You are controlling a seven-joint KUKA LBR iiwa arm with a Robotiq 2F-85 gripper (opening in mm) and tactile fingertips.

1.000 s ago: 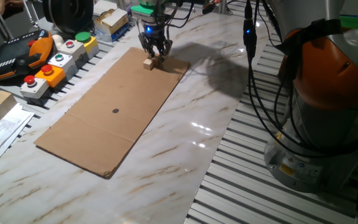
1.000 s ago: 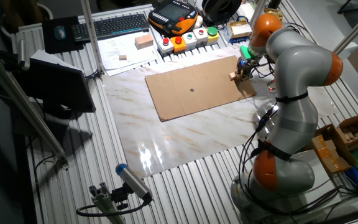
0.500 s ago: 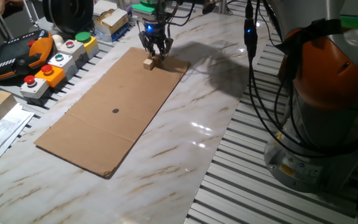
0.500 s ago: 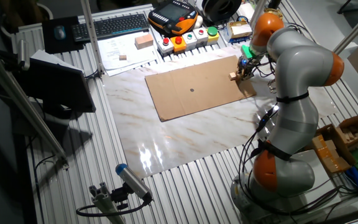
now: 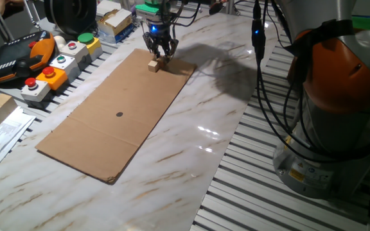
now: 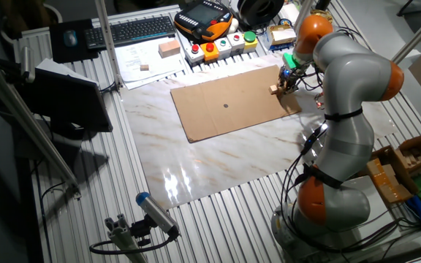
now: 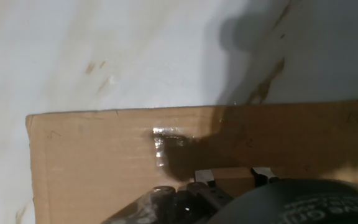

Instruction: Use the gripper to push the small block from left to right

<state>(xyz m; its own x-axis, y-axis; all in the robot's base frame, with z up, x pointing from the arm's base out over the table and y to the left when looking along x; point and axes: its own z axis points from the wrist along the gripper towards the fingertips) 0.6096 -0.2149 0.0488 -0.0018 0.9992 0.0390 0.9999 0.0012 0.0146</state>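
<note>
So the claw (image 5: 159,56) is parked down at the far end of the cardboard sheet (image 5: 117,115), right next to the small block (image 5: 153,65). In one fixed view the little tan wooden cube sits on the cardboard near its far right corner, and the dark fingers hang just over and behind it, on its right side. Looks like they're touching or nearly touching it, but I honestly can't tell which from here. Blue-green light glowing on the wrist above.

Are the fingers spread or pressed together? Partly spread. They're too small in both fixed views, but the hand view catches two pale tips (image 7: 204,176) at the bottom edge with the wooden block between them.

From the other fixed view the claw (image 6: 286,82) and block (image 6: 274,90) show up at the right end of the cardboard (image 6: 229,108), with the block on the left of the claw.

The cardboard lies flat on the marble-look desk (image 5: 198,128) and has a small dark dot (image 5: 120,115) near its middle. Along the left of the desk there's a row of button boxes (image 5: 60,67) with red, green and yellow buttons, plus an orange and black pendant (image 5: 15,58). The hand view shows a cardboard corner against the white marble, with a shadow over it.
</note>
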